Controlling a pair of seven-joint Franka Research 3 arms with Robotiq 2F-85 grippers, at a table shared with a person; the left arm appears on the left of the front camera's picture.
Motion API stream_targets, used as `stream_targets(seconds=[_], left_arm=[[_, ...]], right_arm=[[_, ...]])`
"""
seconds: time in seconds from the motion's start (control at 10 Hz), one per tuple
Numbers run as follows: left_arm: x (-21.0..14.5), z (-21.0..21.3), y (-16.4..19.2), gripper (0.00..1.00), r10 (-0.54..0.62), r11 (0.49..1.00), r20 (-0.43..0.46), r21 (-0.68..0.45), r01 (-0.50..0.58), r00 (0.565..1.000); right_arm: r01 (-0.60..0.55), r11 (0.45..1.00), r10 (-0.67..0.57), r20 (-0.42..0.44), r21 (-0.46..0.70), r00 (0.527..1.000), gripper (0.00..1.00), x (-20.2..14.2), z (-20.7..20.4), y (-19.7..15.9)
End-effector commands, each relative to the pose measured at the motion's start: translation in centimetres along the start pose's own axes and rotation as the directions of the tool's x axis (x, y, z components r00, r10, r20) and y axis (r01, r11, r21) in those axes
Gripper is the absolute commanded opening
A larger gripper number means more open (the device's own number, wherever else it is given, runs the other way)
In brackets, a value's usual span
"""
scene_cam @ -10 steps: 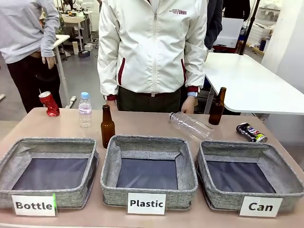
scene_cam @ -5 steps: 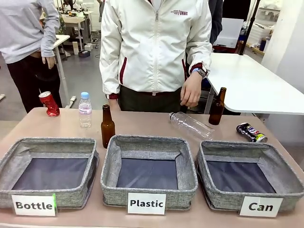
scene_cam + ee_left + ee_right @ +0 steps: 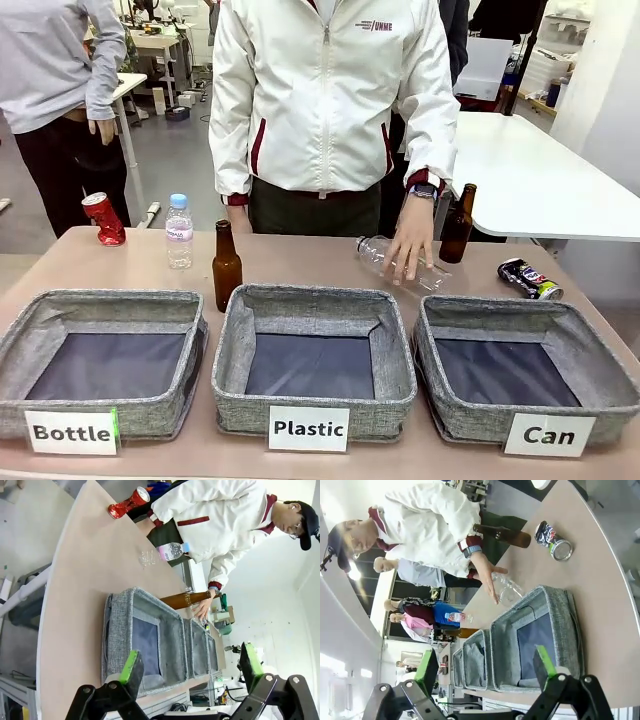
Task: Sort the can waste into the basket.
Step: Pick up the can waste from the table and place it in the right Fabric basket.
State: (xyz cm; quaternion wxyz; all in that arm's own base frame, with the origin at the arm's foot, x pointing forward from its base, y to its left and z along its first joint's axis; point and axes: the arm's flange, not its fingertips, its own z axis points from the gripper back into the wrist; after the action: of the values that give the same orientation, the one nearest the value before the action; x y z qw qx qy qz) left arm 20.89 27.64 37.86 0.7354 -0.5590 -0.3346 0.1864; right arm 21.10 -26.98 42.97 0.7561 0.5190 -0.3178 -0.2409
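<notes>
Left claw (image 3: 190, 662) and right claw (image 3: 485, 665) both stood fully spread, holding nothing. From the front I saw the crushed red metal can (image 3: 104, 219) upright at ten o'clock on the tan table (image 3: 300, 262), and the rectangular grey fabric basket carded "Can" (image 3: 600, 365) at four o'clock. The crushed dark blue-black metal can (image 3: 530, 279) lay just past that basket's far rim, at two o'clock. A person's hand (image 3: 412, 245) was on a clear plastic bottle (image 3: 372, 252) lying at one o'clock. My left wrist camera had the red can (image 3: 127, 502) at twelve o'clock. My right wrist camera had the dark can (image 3: 552, 540) at one o'clock, the basket (image 3: 567, 630) at four.
</notes>
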Motion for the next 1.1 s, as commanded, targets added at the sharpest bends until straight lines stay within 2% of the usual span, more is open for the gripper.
stream_targets(seconds=[0.0,0.1,0.2,0.3,0.4,0.5,0.7,0.8,0.9,1.0], left_arm=[[0.0,-0.1,0.1,1.0,0.002,1.0,-0.003,-0.003,-0.002,1.0],[-1.0,-0.1,-0.9,1.0,-0.102,0.993,-0.038,0.057,0.104,0.994],[-0.2,-0.2,-1.8,1.0,-0.154,0.98,-0.053,0.12,0.16,0.987],[2.7,-1.2,-2.6,1.0,-0.178,0.964,-0.054,0.191,0.185,0.983],[5.5,-3.1,-3.8,1.0,-0.243,0.936,-0.124,0.231,0.266,0.962],[8.1,-5.8,-5.0,1.0,-0.274,0.914,-0.2,0.25,0.32,0.941],[12.5,-11.9,-6.7,1.0,-0.256,0.874,-0.347,0.315,0.37,0.902],[14.6,-15.3,-7.0,1.0,-0.259,0.839,-0.37,0.372,0.397,0.892],[16.1,-18.2,-6.6,1.0,-0.286,0.811,-0.353,0.406,0.422,0.891],[17.2,-20.6,-6.0,1.0,-0.294,0.808,-0.39,0.386,0.445,0.873]], right_arm=[[-0.028,1.0,0.028,0.01,0.01,1.0,1.0,0.0,-0.3,-0.1],[-0.028,1.0,0.028,0.01,0.01,1.0,1.0,0.0,-0.3,-0.1],[-0.028,1.0,0.028,0.01,0.01,1.0,1.0,0.0,-0.3,-0.1],[-0.028,1.0,0.028,0.01,0.01,1.0,1.0,0.0,-0.3,-0.1],[-0.028,1.0,0.028,0.01,0.01,1.0,1.0,0.0,-0.3,-0.1],[-0.028,1.0,0.028,0.01,0.01,1.0,1.0,0.0,-0.3,-0.1],[-0.028,1.0,0.028,0.01,0.01,1.0,1.0,0.0,-0.3,-0.1],[-0.028,1.0,0.028,0.01,0.01,1.0,1.0,0.0,-0.3,-0.1],[-0.028,1.0,0.028,0.01,0.01,1.0,1.0,0.0,-0.3,-0.1],[-0.028,1.0,0.028,0.01,0.01,1.0,1.0,0.0,-0.3,-0.1]])
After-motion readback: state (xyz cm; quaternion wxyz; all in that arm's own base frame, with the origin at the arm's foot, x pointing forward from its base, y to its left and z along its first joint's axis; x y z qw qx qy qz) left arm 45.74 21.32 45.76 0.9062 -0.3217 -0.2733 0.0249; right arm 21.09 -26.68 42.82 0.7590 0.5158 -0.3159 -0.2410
